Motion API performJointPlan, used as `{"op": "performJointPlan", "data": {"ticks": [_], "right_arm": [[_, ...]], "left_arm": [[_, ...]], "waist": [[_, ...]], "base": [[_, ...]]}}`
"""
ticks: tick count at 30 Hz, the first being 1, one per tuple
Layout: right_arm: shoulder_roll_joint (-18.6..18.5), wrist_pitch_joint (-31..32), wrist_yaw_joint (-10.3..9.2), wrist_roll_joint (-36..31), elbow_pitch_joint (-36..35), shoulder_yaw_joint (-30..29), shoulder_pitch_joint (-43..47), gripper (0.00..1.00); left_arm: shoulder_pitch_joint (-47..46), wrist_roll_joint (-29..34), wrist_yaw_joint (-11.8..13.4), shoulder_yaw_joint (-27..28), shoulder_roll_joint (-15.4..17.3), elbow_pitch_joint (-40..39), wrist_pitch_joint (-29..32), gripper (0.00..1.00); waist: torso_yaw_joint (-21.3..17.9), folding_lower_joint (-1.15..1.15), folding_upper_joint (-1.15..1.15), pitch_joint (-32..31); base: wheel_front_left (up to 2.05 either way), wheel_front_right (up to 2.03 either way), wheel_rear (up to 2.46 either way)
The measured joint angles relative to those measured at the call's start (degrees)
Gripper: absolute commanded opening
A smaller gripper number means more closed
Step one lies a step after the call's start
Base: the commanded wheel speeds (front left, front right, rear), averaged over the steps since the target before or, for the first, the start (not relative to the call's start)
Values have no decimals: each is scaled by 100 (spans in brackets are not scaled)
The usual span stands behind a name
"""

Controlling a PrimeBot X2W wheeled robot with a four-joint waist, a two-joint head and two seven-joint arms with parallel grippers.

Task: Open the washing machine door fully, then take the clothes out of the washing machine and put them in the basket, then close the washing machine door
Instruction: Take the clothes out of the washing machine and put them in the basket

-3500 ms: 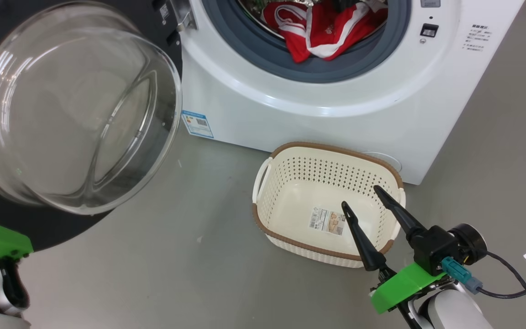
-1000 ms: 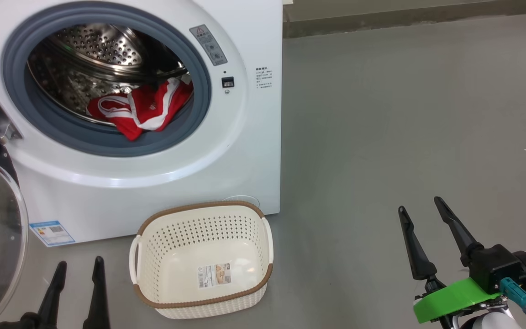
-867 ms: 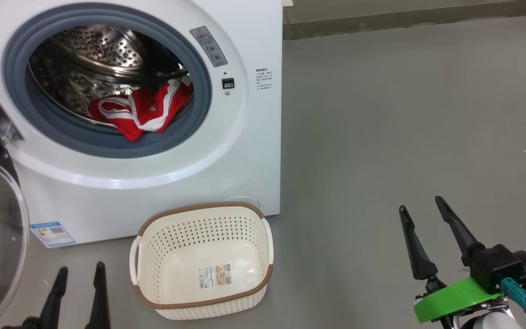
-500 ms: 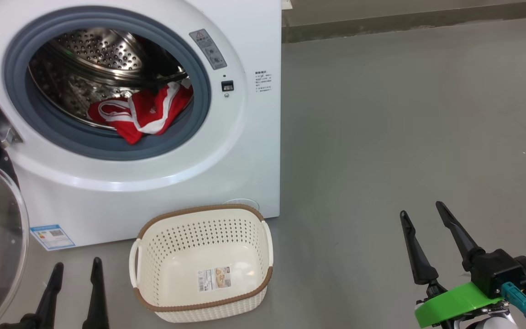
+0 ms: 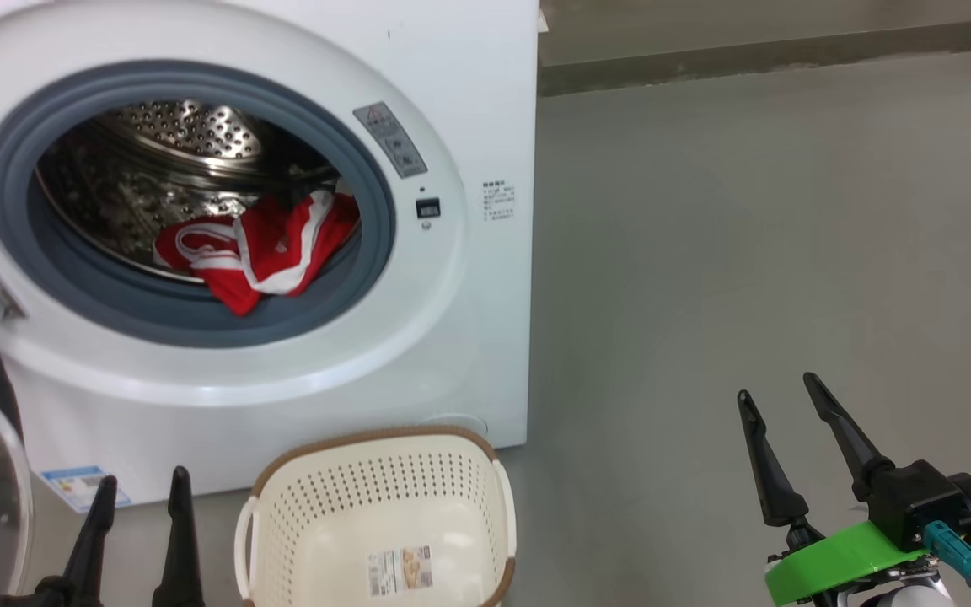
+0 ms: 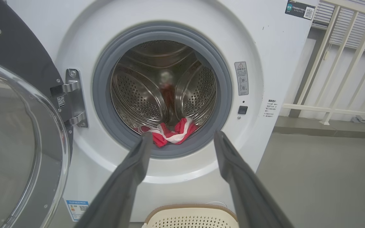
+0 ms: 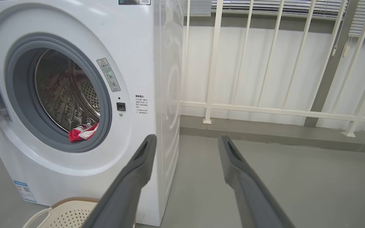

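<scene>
Since the washing machine door (image 6: 11,142) stands wide beside our left claw (image 5: 142,479), we hold it and our right claw (image 5: 776,388) spread and empty, clothes (image 5: 258,253) ahead, basket (image 5: 372,438) between them.

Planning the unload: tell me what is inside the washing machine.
Red clothes with white trim lie at the front of the steel drum, spilling onto the grey rubber ring. Anything beneath them is covered.
</scene>
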Motion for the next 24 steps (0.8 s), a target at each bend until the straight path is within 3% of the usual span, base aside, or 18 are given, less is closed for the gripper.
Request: {"op": "performJointPlan", "data": {"ticks": [9,24], "right_arm": [[0,0,0,1,10,20,0,100],[1,0,0,13,40,75,-1,100]], "left_arm": [[9,-16,43,-10,0,-30,-5,100],[21,-15,165,-71,1,-86,-4,100]], "waist": [[13,0,0,2],[-11,0,0,75]], "base": [[110,-110,0],[6,-6,0]]}}
